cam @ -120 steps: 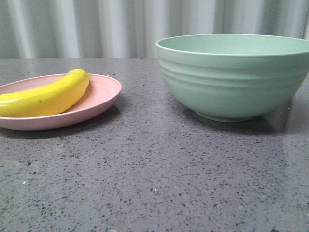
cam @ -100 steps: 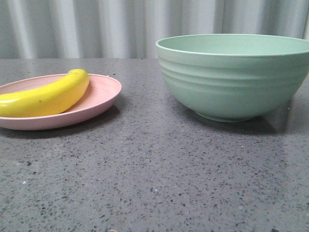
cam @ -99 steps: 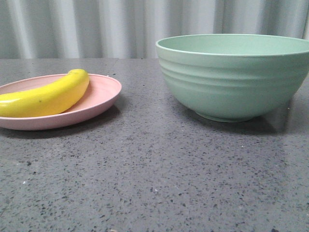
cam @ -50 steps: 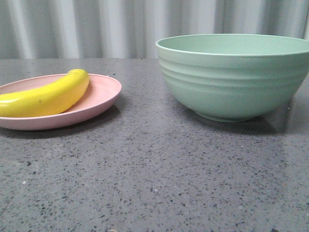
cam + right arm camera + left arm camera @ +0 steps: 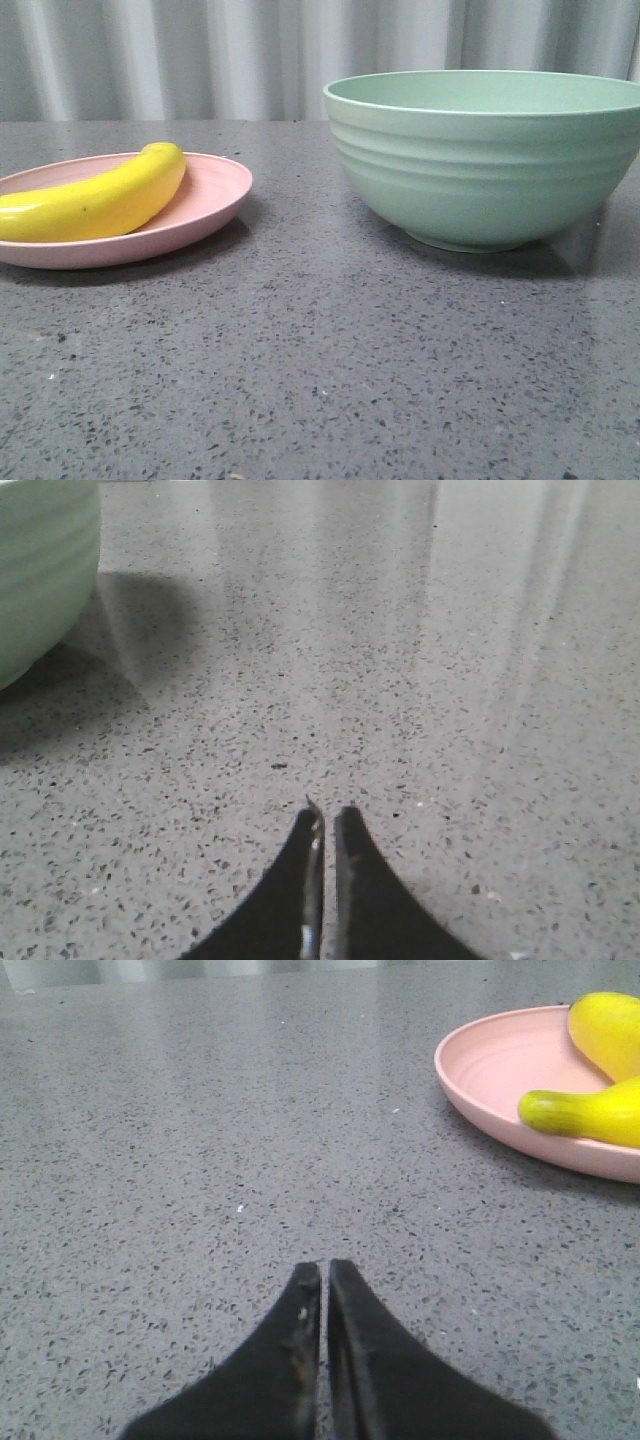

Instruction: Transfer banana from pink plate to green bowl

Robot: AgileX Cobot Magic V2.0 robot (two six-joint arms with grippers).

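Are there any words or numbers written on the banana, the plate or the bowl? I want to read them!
No readable text: there are no words, numbers, labels or signs in any view.
Banana: plain yellow, only tiny dark specks.
Pink plate: plain, just faint rings.
Green bowl: plain, just ridges.
Grey speckled table: no markings.

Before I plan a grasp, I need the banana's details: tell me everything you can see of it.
The banana is bright yellow, smooth and glossy, plastic-looking, with tiny dark specks and, in the left wrist view, a greenish end. It is curved and lies on its side across the pink plate, resting in it with one rounded end near the far rim. Nothing else touches it; no gripper is near it.
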